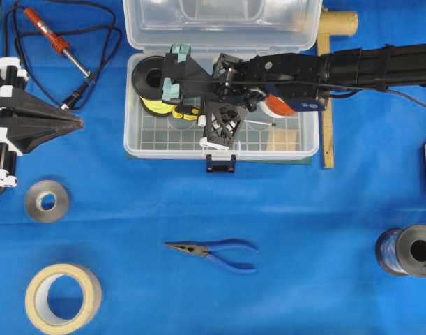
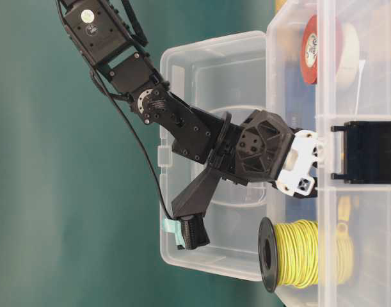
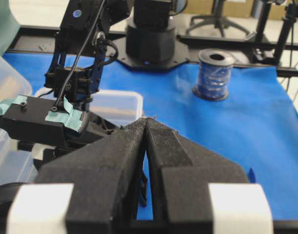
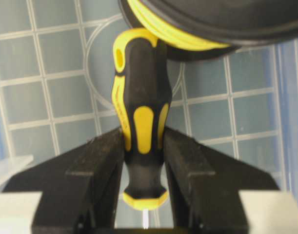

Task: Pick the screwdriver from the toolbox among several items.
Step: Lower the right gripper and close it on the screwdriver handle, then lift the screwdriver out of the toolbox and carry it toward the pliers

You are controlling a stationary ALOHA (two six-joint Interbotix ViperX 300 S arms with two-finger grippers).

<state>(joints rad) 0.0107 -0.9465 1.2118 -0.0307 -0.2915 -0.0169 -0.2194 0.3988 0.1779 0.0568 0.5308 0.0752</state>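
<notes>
The screwdriver, with its chunky yellow-and-black handle, lies on the grid floor of the clear toolbox. My right gripper reaches down into the box, and both fingers press the sides of the handle near its shaft end. Overhead, a bit of yellow handle shows beside the right gripper. The handle's far end tucks under the black spool of yellow wire. A red-orange tape roll and a wooden block share the box. My left gripper rests shut and empty at the left.
The box lid stands open at the back. On the blue cloth lie a red soldering iron, blue pliers, a masking tape roll, a grey ring, a blue wire spool and a wooden mallet.
</notes>
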